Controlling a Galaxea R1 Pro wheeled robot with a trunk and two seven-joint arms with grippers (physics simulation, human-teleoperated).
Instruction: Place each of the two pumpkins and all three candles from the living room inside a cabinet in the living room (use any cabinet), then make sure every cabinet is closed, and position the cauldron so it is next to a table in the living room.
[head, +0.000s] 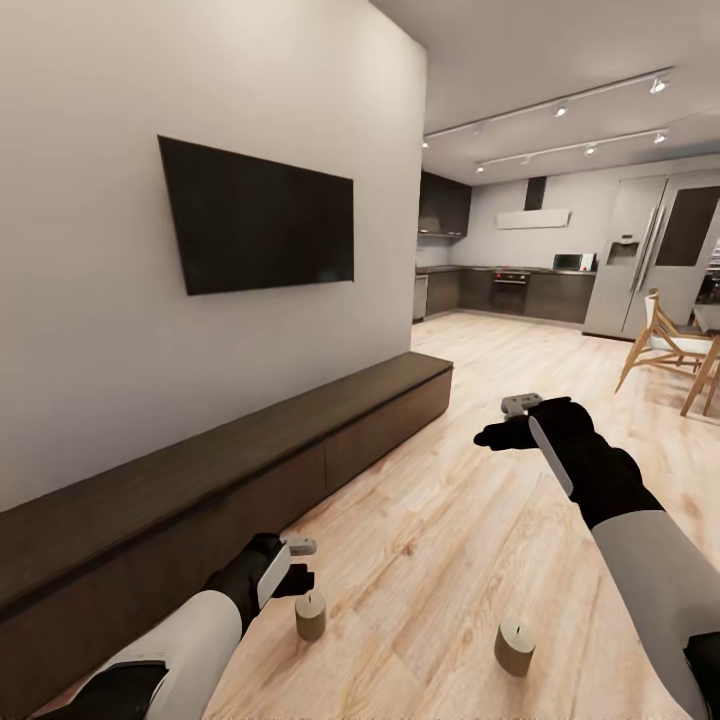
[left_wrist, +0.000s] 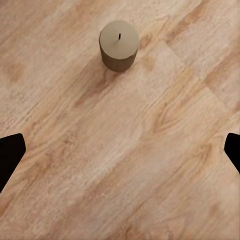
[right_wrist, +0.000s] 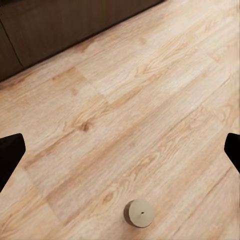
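Left wrist view: left hand (left_wrist: 120, 152) spread wide, empty, above candle (left_wrist: 119, 45); right hand (right_wrist: 120, 152) likewise spread, empty.

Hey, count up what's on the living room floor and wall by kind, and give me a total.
Candles on the floor: 2
Cabinet, long and low, doors shut: 1
Television on the wall: 1
Total: 4
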